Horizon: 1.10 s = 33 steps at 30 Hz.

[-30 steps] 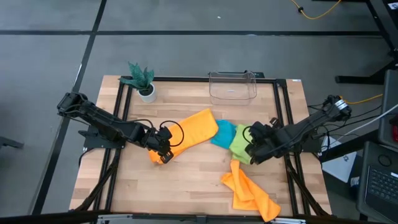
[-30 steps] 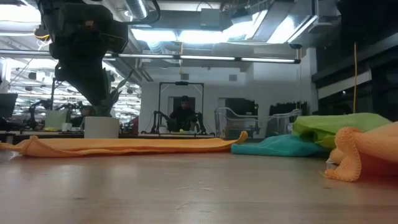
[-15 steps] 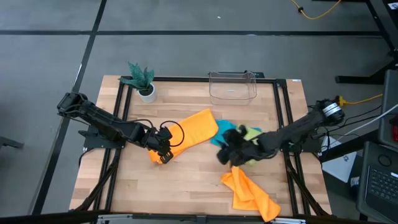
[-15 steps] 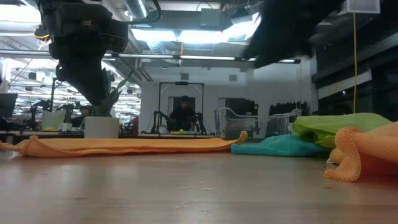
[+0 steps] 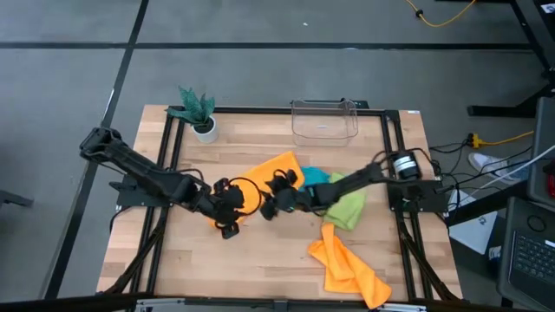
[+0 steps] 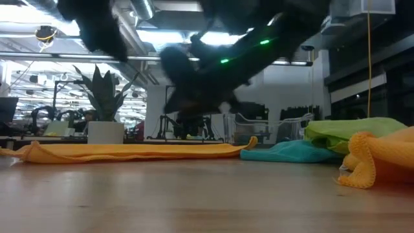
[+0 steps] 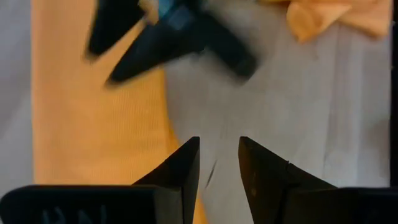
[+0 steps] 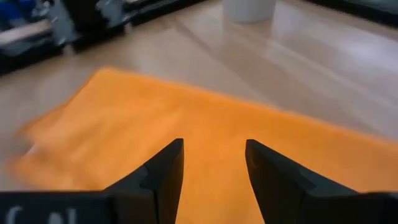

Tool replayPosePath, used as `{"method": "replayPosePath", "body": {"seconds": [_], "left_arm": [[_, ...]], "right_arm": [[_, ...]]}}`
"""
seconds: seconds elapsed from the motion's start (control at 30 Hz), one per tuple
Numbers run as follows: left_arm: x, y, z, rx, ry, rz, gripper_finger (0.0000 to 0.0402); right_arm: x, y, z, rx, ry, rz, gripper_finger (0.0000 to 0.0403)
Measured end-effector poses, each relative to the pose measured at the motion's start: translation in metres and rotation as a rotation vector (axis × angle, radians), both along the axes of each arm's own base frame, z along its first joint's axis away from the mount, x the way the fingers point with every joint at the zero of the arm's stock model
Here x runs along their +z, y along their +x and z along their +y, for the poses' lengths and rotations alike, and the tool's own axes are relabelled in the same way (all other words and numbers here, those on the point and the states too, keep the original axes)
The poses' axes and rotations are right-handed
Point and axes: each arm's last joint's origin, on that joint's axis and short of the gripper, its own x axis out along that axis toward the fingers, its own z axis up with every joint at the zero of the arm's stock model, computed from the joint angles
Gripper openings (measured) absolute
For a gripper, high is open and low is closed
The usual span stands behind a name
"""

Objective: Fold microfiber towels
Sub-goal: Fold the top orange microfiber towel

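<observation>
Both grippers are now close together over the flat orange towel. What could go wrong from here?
1. The right gripper and left gripper hang close together above the flat orange towel; they may collide.
2. Both are open and hold nothing; one could pinch only the towel's edge and bunch it.
3. The right arm crosses over the teal towel and green towel and may drag them.

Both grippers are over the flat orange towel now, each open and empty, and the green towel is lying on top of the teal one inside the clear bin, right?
Not the bin. The high view shows the green towel overlapping the teal towel on the bare table; the clear bin sits apart at the back. Otherwise right: left gripper and right gripper open, empty, at the orange towel.
</observation>
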Motion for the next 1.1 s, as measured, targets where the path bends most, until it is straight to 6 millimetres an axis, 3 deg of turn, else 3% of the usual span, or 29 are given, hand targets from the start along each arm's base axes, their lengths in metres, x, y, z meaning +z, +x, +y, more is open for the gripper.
{"method": "replayPosePath", "body": {"seconds": [0.17,0.43,0.53,0.87,1.1], "left_arm": [[0.017,-0.002,-0.013,0.001,0.078,-0.078,0.0104],[0.03,-0.007,-0.026,-0.02,0.248,-0.162,0.0104],[0.03,-0.007,-0.027,-0.02,0.256,-0.166,0.0104],[0.03,-0.007,-0.027,-0.017,0.257,-0.166,0.0104],[0.03,-0.007,-0.026,-0.017,0.257,-0.166,0.0104]], "right_arm": [[-0.017,0.032,-0.015,-0.04,0.001,0.0,0.0174],[-0.054,0.067,-0.013,0.005,-0.035,0.065,0.0174],[-0.061,0.074,-0.013,0.148,-0.007,0.09,0.0174],[-0.059,0.082,-0.017,0.93,0.11,0.103,0.0174],[-0.056,0.079,-0.024,1.147,0.173,0.217,0.0174]]}}
